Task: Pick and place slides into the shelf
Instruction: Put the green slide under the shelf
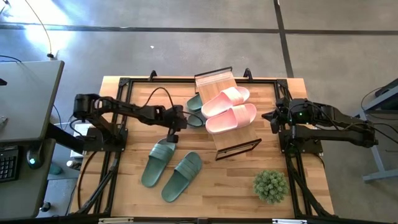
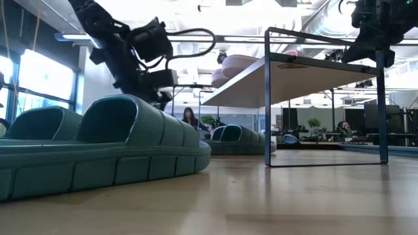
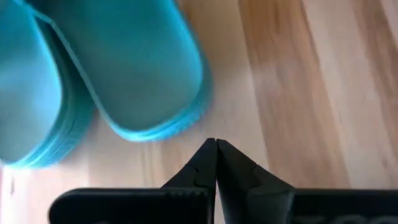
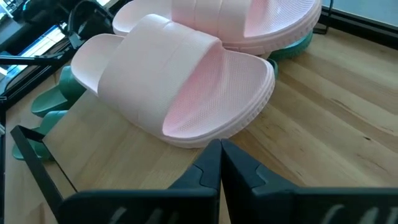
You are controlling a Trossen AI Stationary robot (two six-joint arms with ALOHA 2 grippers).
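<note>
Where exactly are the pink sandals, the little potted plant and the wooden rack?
pink sandals (image 1: 231, 117): high view, strap of the nearer sandal.
potted plant (image 1: 270, 185): high view, middle of its green leaves.
wooden rack (image 1: 213, 82): high view, bare slatted top panel behind the sandals.

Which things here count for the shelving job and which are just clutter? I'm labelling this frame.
Job: pink slides on the shelf; green pair on the table; another green pair under the shelf's left edge.
Lying about: potted plant; keyboard on the side desk.
</note>
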